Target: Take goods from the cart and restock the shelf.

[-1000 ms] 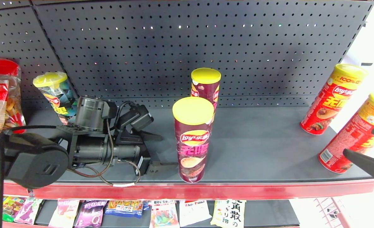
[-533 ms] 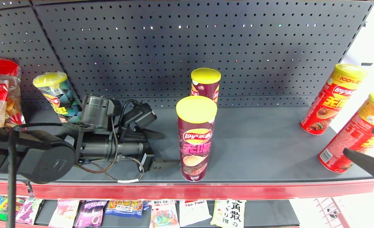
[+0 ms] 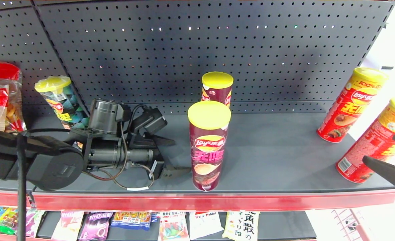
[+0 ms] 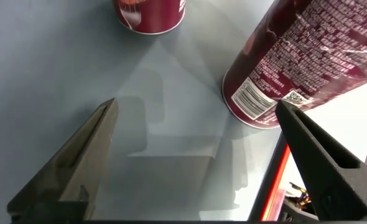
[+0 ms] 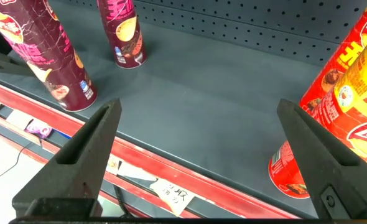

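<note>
Where the shelf (image 3: 277, 157) meets its red rail (image 3: 217, 202), the maroon can (image 3: 209, 147) stands upright near the front edge. It is a tall tube with a yellow lid and a picture of crisps low on its side. A second maroon can (image 3: 217, 88) of the same look stands straight behind it, close to the perforated back panel (image 3: 197, 50), with bare shelf between the two.

My left arm lies low over the shelf, coming in from the left, and its wrist points at the front can. My left claw (image 3: 181, 156) is spread wide and grips nothing. Its nearer finger ends just beside the can's lower part, and I cannot tell whether it touches.

My right claw (image 3: 379, 149) hangs at the shelf's right end, also wide apart with nothing in it, in front of the nearer of two red cans (image 3: 353, 103).
</note>
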Controlling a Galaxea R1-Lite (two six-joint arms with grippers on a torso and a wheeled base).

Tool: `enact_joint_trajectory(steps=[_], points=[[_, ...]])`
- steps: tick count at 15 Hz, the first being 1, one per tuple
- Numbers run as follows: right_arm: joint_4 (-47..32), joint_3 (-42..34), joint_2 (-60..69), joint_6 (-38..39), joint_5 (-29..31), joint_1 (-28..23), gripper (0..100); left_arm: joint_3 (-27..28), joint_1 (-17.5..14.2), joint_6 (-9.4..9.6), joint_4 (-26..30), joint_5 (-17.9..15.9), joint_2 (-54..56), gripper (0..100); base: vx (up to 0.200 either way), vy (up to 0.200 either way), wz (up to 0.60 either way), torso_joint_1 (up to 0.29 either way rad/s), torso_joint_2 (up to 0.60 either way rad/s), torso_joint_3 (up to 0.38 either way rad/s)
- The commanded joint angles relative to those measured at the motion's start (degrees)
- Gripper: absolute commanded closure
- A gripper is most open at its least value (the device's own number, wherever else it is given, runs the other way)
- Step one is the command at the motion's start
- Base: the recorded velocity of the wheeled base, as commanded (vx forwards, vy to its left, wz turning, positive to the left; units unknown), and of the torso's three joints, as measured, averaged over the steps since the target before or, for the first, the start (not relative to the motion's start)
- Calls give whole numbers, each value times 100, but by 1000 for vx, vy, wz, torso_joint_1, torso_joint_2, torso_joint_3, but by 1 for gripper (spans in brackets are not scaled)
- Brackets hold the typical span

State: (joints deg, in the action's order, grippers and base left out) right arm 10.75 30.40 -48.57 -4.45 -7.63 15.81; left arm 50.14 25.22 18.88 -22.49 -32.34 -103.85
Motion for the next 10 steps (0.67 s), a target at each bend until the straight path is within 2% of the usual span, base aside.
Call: enact_joint_trajectory(steps=[1, 10], points=[[-3, 1, -12, 6, -2, 1, 0, 49, 9, 1, -1, 0, -39, 0, 0, 0, 0, 0, 0, 0], [-3, 1, -48, 6, -2, 1, 0, -4, 53, -7, -1, 0, -21, 0, 0, 0, 0, 0, 0, 0]])
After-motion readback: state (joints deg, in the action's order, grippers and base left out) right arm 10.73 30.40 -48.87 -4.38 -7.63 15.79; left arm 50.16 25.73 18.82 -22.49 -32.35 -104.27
